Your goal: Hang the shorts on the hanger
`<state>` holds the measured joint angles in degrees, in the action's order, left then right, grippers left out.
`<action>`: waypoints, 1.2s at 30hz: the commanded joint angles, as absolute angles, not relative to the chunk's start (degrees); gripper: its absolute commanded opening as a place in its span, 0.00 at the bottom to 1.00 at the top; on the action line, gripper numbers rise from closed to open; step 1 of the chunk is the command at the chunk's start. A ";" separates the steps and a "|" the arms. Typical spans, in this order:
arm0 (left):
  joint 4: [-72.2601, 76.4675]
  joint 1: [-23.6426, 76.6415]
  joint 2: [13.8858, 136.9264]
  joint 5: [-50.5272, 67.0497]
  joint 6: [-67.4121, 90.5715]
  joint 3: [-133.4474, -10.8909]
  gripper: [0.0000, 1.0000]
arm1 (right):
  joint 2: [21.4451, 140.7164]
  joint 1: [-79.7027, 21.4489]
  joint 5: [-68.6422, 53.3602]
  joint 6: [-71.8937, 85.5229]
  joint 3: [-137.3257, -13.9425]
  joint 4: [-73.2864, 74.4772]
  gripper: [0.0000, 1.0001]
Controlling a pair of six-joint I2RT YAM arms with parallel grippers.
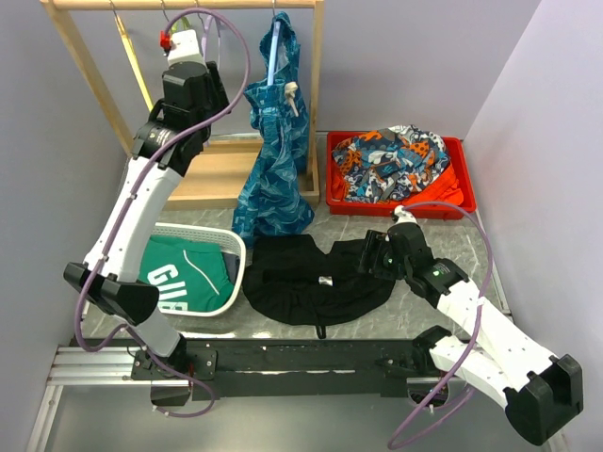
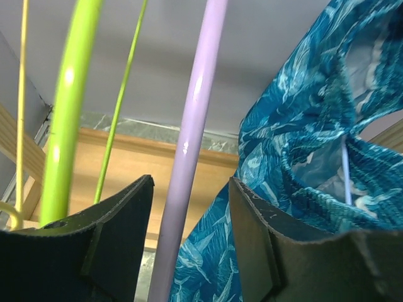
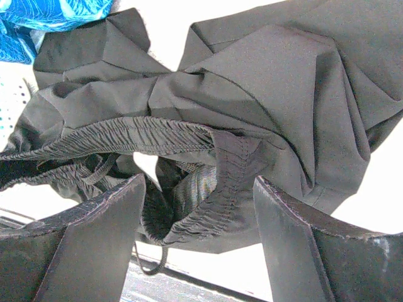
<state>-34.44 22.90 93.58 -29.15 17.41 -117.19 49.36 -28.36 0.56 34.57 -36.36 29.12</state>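
Observation:
The black shorts (image 1: 311, 278) lie crumpled on the table in front of the arms. My right gripper (image 1: 377, 254) hovers at their right edge. In the right wrist view it (image 3: 200, 182) is open, and the gathered elastic waistband (image 3: 227, 182) bulges between its fingers without being pinched. My left gripper (image 1: 193, 24) is raised to the wooden rack. In the left wrist view it (image 2: 191, 182) stands open around the lavender hanger (image 2: 192, 126). The bar runs near the left finger (image 2: 119, 226), with a gap to the right finger.
A lime-green hanger (image 2: 66, 113) and a thin yellow hanger (image 2: 22, 94) hang left of the lavender one. A teal patterned garment (image 1: 273, 160) hangs on the rack (image 1: 85, 66). A red bin (image 1: 337, 193) holds patterned clothes. A white basket (image 1: 240, 259) holds a green garment.

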 commanded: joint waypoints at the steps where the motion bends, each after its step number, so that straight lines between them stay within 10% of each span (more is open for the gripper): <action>1: -32.60 22.85 93.60 -29.79 17.92 -116.46 0.58 | 49.31 -28.48 0.62 33.40 -38.06 26.90 0.77; 16: -28.65 22.85 92.37 -32.17 14.15 -113.64 0.34 | 50.27 -28.48 0.35 34.01 -36.04 25.14 0.76; 23: -25.41 22.85 91.15 -30.77 11.00 -113.64 0.01 | 50.89 -28.48 0.35 34.01 -35.77 24.79 0.76; 36: -20.82 22.94 86.05 -26.90 6.68 -109.86 0.01 | 51.68 -28.56 0.18 34.01 -35.86 23.82 0.76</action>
<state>-26.59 22.92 89.71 -28.25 8.73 -109.40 51.35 -28.36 0.36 34.44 -35.99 26.26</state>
